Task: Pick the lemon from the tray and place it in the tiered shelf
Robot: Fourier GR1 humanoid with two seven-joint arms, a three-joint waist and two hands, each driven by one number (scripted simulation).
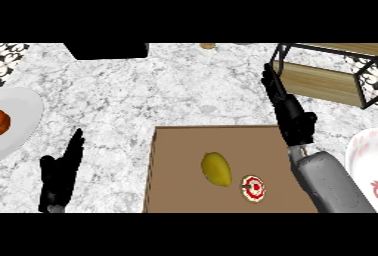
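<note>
Lemon: a smooth, yellow, oval lemon [215,169] lay on the flat brown rectangular tray [177,150], near its middle.
Tray companion: a small round white-and-red object [253,188] sat just beside the lemon, to its right; its nature could not be told.
Right hand: the black right hand [284,107] stood above the tray's upper right corner on a grey forearm, fingers straight and released, holding nothing. The lemon lay well apart from those fingers, lower and to the left.
Left hand: the black left hand [63,170] rested at the lower left, off the tray, fingers straight and empty.
Shelf: the tiered shelf of pale wooden boards in a thin black metal frame [325,75] stood at the upper right, near the right hand's fingertips.
Surface: a mottled grey-white stone counter [148,95] carried everything.
Surroundings: a white plate [22,115] at the left edge bore something reddish-brown; a white dish with red markings [363,155] showed at the right edge; a black block [107,50] sat at the top.
</note>
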